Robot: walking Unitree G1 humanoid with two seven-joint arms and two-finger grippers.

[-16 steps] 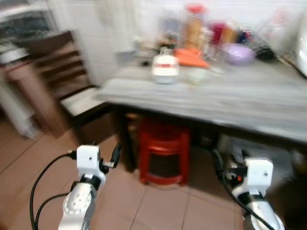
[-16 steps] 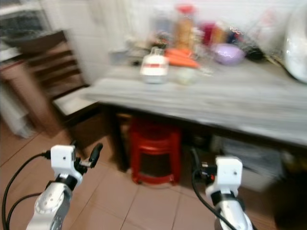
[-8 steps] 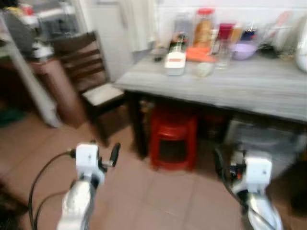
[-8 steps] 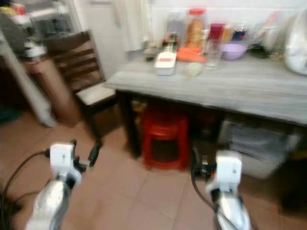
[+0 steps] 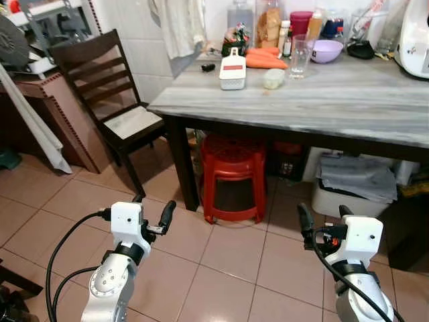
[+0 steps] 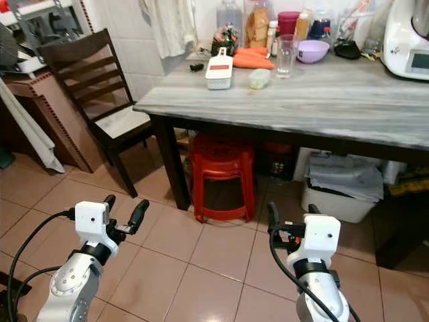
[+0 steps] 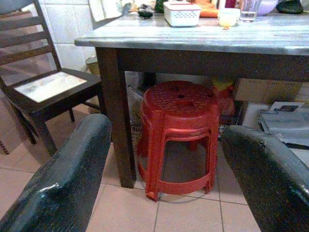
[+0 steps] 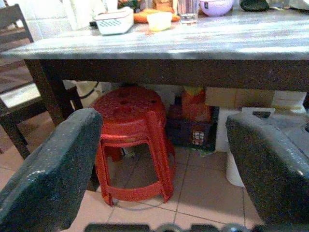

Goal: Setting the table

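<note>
A grey wood-grain table on dark legs stands ahead of me. Near its far left corner are a white lidded box with a red label, a small pale cup, a clear glass, a purple bowl and orange carrots. My left gripper is held low over the tiled floor, open and holding nothing. My right gripper is held low at the right, also open and holding nothing. Both wrist views look between the fingers toward the table's underside.
A red plastic stool sits under the table, with a white bin to its right. A dark wooden chair stands at the table's left end, brown boards behind it. A white appliance occupies the table's far right.
The whole view has shifted and gone from blurred to sharp as the camera moved; the table now sits a little farther off. Both grippers keep the same open pose.
</note>
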